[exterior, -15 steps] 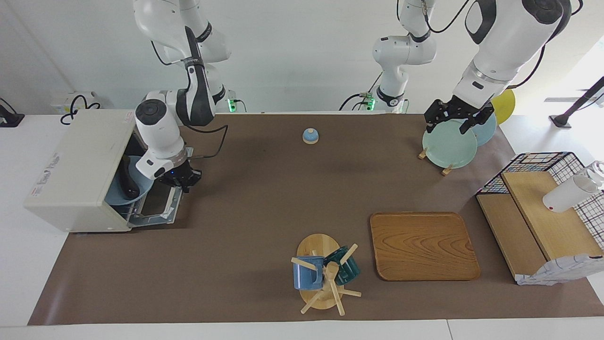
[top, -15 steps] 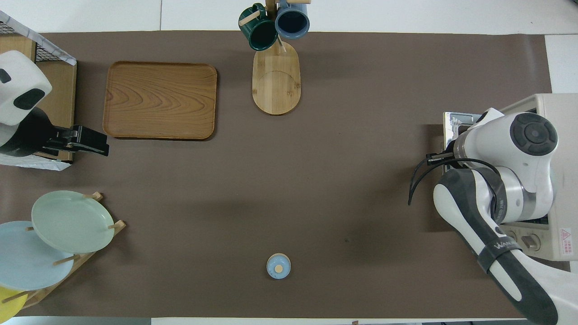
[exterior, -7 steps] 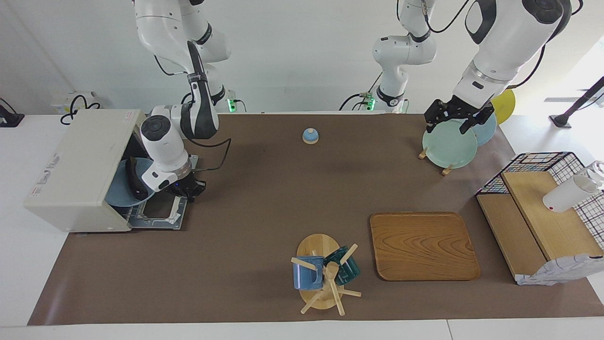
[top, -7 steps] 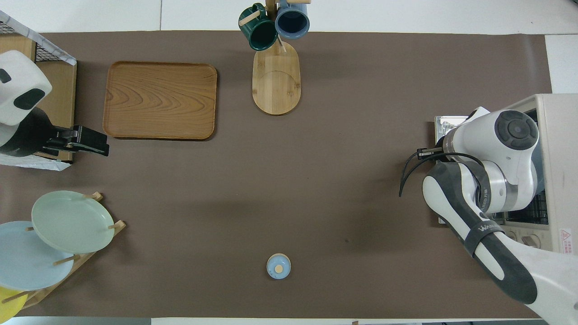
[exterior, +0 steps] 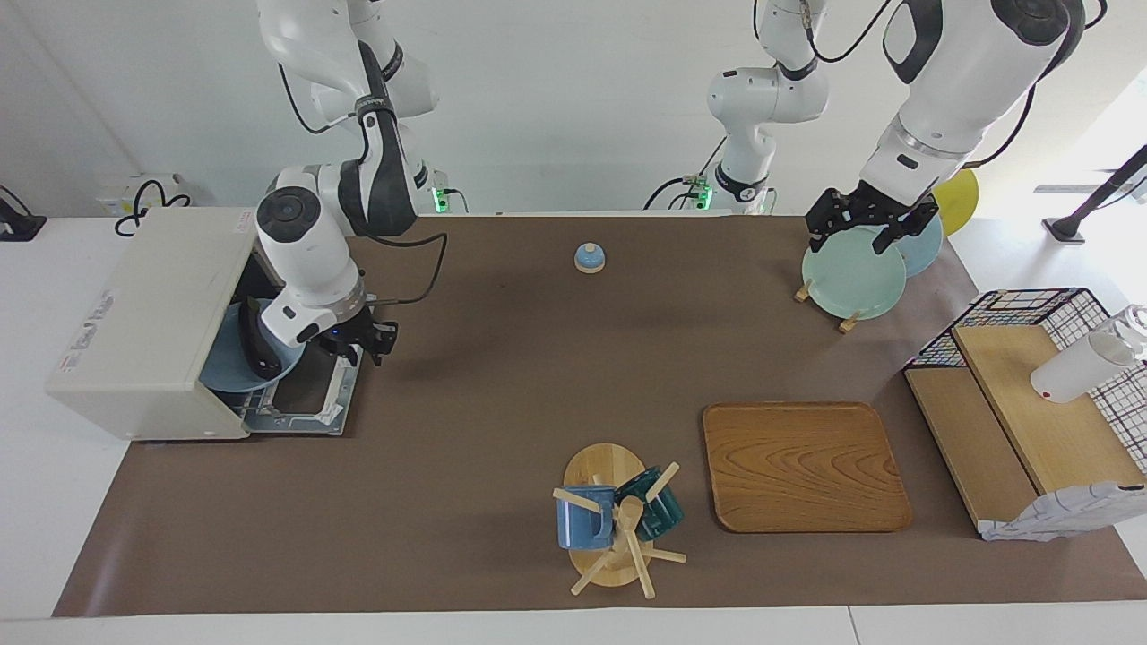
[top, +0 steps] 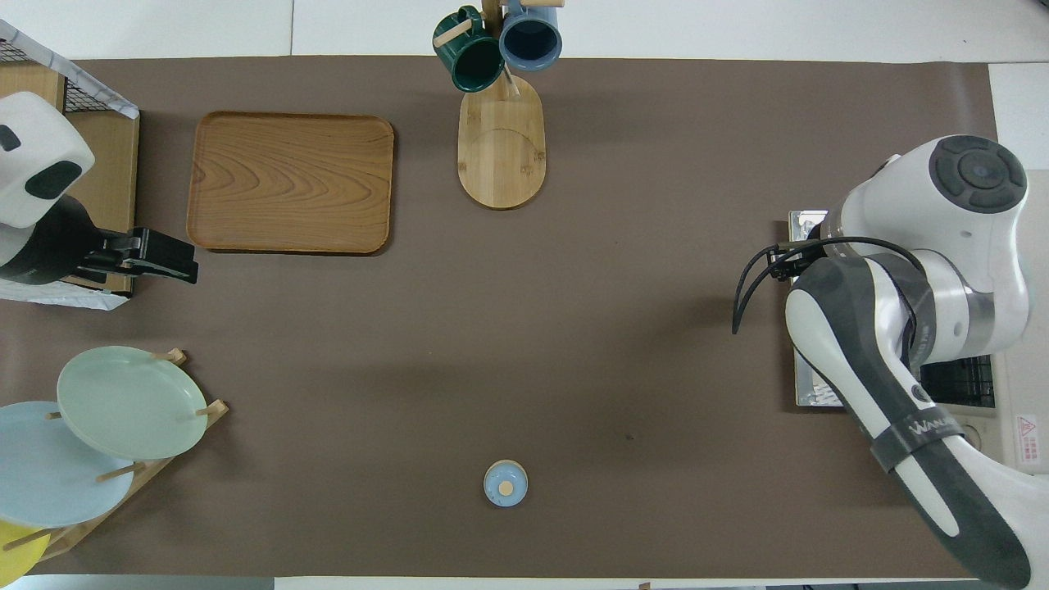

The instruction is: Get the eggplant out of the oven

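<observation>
Eggplant (exterior: 257, 339) is seen on the blue plate (exterior: 226, 372) at the oven (exterior: 148, 322) mouth, beside the right gripper (exterior: 358, 340), whose jaw opening cannot be told, so the plate could be knocked

Right end effector (exterior: 358, 342) pulled back from the mouth of the oven (exterior: 148, 322), now raised over the edge of the lowered door (exterior: 309, 403) nearest the open desk. Blue plate (exterior: 235, 365) drawn partway out of the cavity onto the door, eggplant (exterior: 258, 345) riding along on it, more exposed than a second ago.
</observation>
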Available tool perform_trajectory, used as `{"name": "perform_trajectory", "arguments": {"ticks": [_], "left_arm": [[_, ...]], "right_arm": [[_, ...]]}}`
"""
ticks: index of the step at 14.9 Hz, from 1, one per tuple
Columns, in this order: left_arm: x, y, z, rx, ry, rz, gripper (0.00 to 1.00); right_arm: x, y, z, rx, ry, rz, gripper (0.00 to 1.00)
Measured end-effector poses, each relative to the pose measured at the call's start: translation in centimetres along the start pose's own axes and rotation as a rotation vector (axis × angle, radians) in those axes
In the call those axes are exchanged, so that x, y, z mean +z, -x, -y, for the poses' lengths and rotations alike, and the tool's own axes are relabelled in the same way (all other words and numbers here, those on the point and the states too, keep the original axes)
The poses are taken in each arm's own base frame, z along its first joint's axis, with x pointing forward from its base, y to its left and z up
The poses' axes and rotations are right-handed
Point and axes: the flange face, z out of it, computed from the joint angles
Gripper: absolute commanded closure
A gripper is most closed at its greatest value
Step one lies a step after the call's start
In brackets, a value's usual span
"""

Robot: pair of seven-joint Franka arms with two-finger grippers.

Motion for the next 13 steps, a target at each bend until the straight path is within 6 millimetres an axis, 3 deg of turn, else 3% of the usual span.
{"name": "perform_trajectory", "arguments": {"ticks": [2, 6, 13], "left_arm": [[0.0, 0.0, 0.0, 0.0, 0.0, 0.0, 0.0], [0.0, 0.0, 0.0, 0.0, 0.0, 0.0, 0.0], [0.0, 0.0, 0.0, 0.0, 0.0, 0.0, 0.0]], "right_arm": [[0.0, 0.6, -1.7, 0.025, 0.057, 0.024, 0.62], [2.1, 1.6, -5.2, 0.076, 0.073, 0.067, 0.62], [2.7, 2.0, -6.2, 0.028, 0.11, 0.081, 0.62]]}}
